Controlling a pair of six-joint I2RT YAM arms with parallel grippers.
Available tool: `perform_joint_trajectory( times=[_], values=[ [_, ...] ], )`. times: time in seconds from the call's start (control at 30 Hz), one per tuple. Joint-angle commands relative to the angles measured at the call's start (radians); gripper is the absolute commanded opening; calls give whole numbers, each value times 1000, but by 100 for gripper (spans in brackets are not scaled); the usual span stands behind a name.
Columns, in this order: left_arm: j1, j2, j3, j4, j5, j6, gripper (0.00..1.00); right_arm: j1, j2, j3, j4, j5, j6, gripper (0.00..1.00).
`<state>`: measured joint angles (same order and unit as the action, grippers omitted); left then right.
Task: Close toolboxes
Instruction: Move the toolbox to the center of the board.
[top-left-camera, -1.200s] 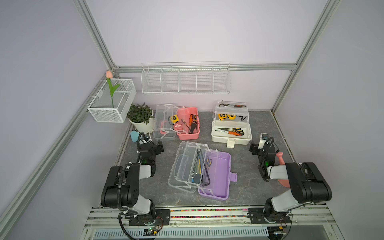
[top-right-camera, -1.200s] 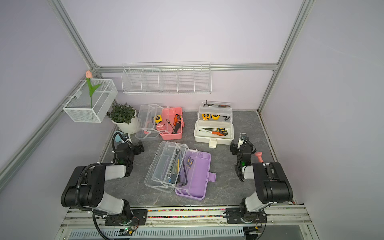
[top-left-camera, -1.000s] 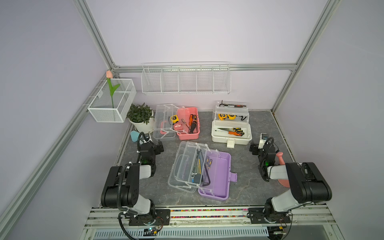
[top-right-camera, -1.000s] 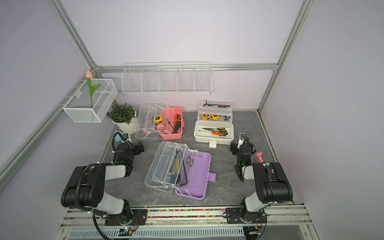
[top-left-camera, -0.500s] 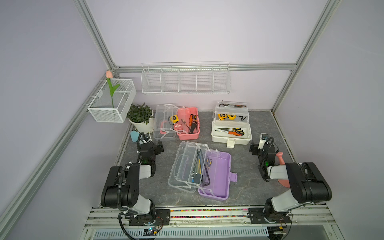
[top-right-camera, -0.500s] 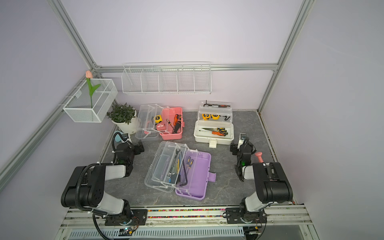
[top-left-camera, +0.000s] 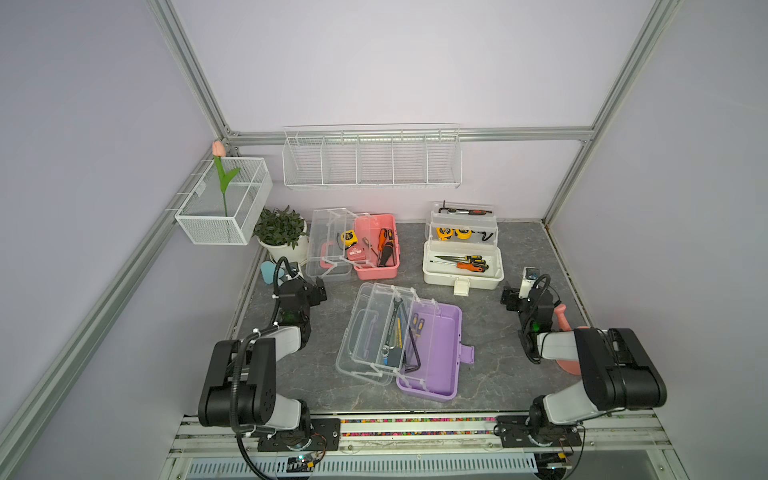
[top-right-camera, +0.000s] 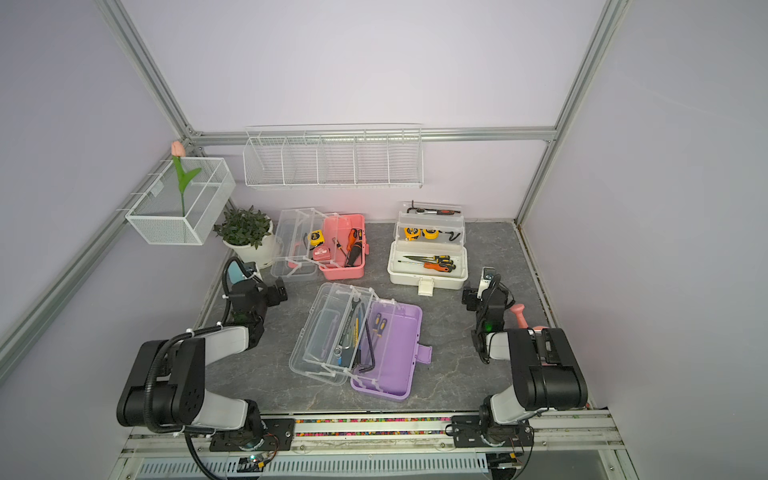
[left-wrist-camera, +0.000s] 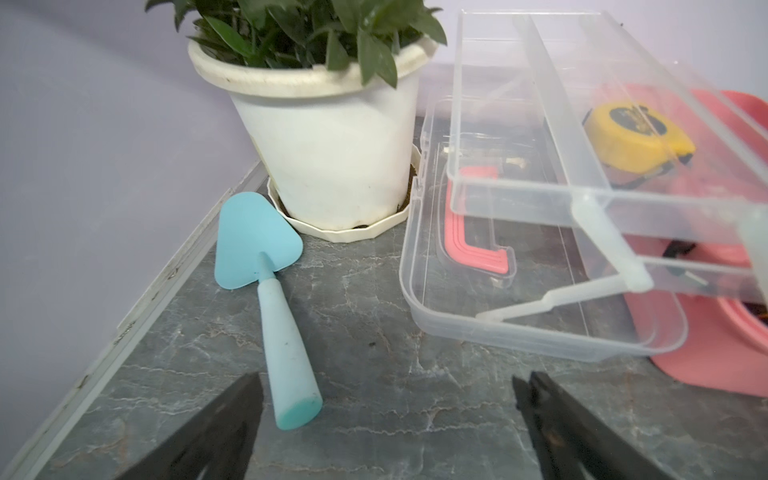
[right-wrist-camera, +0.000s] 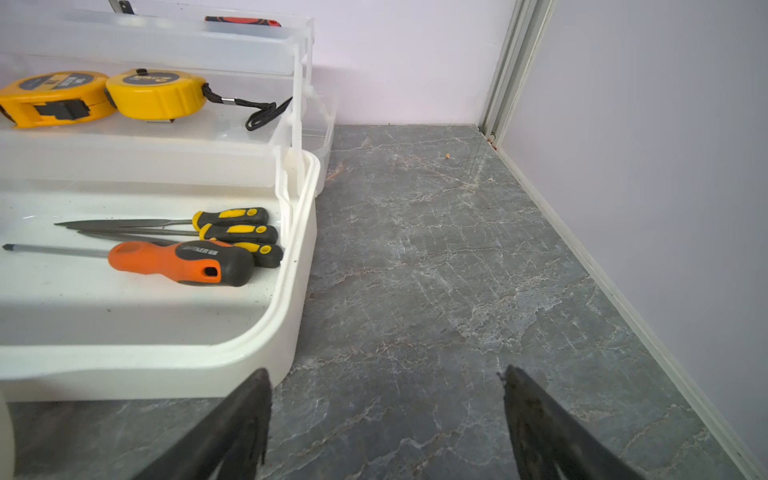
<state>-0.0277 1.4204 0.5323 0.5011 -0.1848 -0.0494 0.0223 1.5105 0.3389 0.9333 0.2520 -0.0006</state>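
nothing has moved lately: on the table (top-left-camera: 316, 374), the purple toolbox (top-left-camera: 436, 345) in the middle, white toolbox (top-left-camera: 461, 272) back right and pink toolbox (top-left-camera: 376, 249) by the plant (top-left-camera: 280, 226) all lie open; left gripper (left-wrist-camera: 388, 382) and right gripper (right-wrist-camera: 383, 374) hang spread, empty, so closing hasn't begun
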Motion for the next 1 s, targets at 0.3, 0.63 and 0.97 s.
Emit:
perform_joint_trajectory(
  times=[0.3, 0.63, 0.97],
  values=[
    [6, -167, 176, -368, -229, -489, 99, 44, -327, 171, -551, 121, 200, 91],
    [13, -274, 80, -303, 180, -566, 100, 245, -349, 338, -1087, -43, 492, 69],
    [-32, -404, 18, -460, 196, -583, 99, 443, -304, 399, -1277, -215, 733, 47]
  ],
)
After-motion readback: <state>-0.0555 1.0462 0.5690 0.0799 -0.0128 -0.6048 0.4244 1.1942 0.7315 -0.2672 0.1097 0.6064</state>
